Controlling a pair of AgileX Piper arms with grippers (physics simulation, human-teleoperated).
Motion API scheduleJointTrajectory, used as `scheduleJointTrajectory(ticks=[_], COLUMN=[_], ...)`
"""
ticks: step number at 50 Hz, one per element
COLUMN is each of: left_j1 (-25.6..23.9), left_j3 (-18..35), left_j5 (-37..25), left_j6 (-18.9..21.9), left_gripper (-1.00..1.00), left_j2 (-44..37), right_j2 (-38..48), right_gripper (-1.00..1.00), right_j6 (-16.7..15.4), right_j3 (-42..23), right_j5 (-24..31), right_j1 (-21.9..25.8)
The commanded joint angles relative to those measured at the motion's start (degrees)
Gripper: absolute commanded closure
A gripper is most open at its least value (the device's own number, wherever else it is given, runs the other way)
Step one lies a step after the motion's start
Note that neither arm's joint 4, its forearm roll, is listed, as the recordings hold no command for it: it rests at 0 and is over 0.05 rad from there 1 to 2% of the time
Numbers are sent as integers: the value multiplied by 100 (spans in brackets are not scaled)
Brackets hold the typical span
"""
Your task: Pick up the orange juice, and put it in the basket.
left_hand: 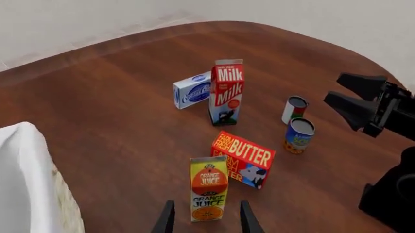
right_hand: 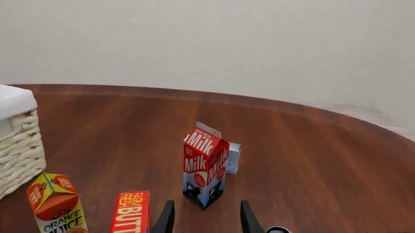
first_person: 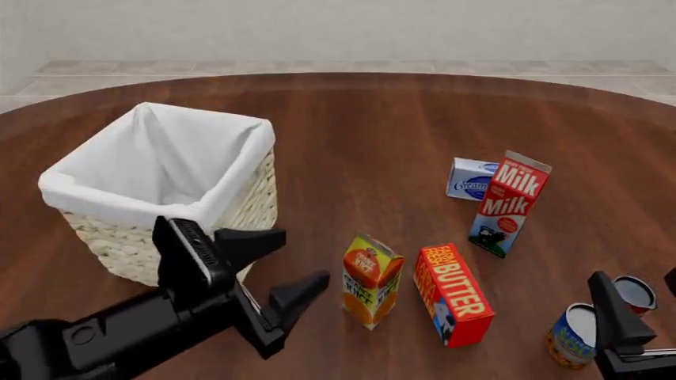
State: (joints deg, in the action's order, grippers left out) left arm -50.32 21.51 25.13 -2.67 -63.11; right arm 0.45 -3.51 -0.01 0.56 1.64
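Note:
The orange juice [first_person: 372, 281] is a small yellow and orange carton standing upright on the table, a little right of the basket [first_person: 116, 237]. My left gripper [first_person: 287, 265] is open just left of the carton and holds nothing. In the left wrist view the orange juice [left_hand: 209, 194] stands just beyond the two fingertips, in line with the gap of the left gripper [left_hand: 207, 225]. The basket is cream wicker with a white cloth lining [first_person: 169, 158]. My right gripper [right_hand: 206, 224] is open and empty at the near right, facing the milk carton [right_hand: 205, 170].
A red butter box [first_person: 454, 294] stands right beside the juice. Behind it are the milk carton [first_person: 509, 203] and a blue-and-white box [first_person: 470, 179]. Two cans [first_person: 575, 336] [first_person: 636, 294] sit by the right gripper. The round wooden table [first_person: 359, 127] ends at its far edge.

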Motion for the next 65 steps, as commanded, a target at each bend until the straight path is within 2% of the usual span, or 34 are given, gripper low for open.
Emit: scheduleJointTrajectory(ticks=[1,6,8,23,49,56,65], left_j1=[-19,22,26,27,19,-42,-98], left_j3=[61,65,68,102,148,184,225], left_j5=[622,695,778,1259,1572,1676,1688], left_j6=[-5,54,225,404,383,571,469], left_gripper=[-100,-100,-100,-100,-100,-100,-100], left_j2=[-899,-1037,-1153,-1773,-2201,-2383,-2428], right_j2=[-7,-1,5,-4,21,22,54], right_gripper=[-100,-100,-100,-100,-100,-100,-100], right_j6=[49,70,72,100,134,127,133], right_j3=[0,0,0,0,0,0,0], right_j5=[12,10,5,12,13,14,-5], right_j1=[-11,1,12,6,21,25,42])
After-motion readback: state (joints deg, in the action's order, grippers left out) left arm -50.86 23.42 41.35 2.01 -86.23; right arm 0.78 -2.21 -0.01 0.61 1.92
